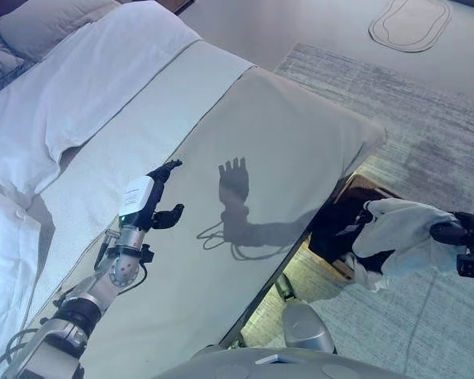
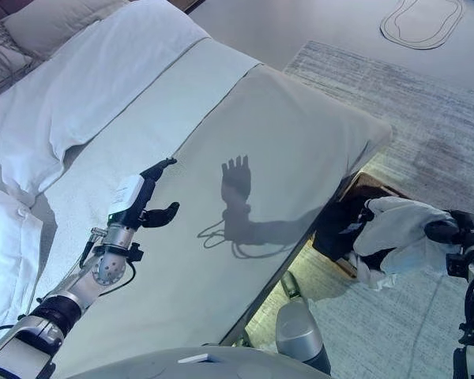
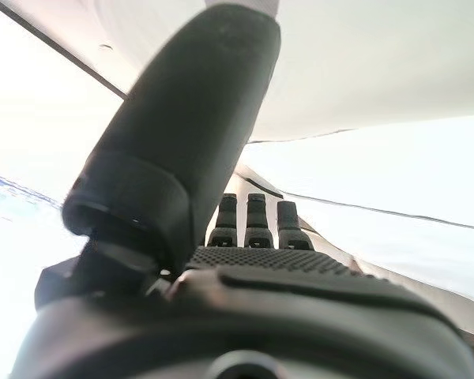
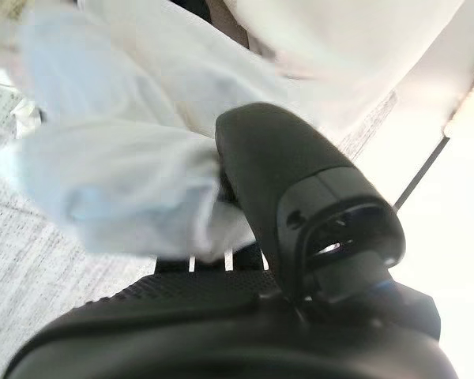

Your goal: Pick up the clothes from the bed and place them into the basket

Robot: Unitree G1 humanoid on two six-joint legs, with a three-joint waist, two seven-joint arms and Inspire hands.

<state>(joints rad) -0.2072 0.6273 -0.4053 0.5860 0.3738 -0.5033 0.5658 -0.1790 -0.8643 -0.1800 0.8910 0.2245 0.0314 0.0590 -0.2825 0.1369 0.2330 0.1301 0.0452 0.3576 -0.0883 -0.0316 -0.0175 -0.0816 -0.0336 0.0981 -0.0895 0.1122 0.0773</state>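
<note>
**A:** What fills the scene?

**B:** A large bed (image 1: pixel 245 158) with a pale cover, running from upper left to lower right. White pillows (image 1: pixel 71 95) lie at its head. A grey rug (image 1: pixel 426 142) covers the floor beside it.

**A:** Where is the basket?

**B:** A dark basket (image 2: pixel 340 225) sits on the floor just past the foot of the bed, partly hidden.

**A:** And the clothes?

**B:** One white garment (image 1: pixel 399 237) hangs bunched from the right hand (image 1: pixel 458 233), right over the basket. The fingers are opening to release the cloth; the thumb (image 4: pixel 300 189) presses into a fold.

**A:** How would it handle?

**B:** It looks light, soft and limp, likely to drape and trail. A gathered fold near its middle seems the best grip.

**A:** The other hand?

**B:** The left hand (image 1: pixel 159 197) hovers over the bed, fingers apart, holding nothing.
</note>
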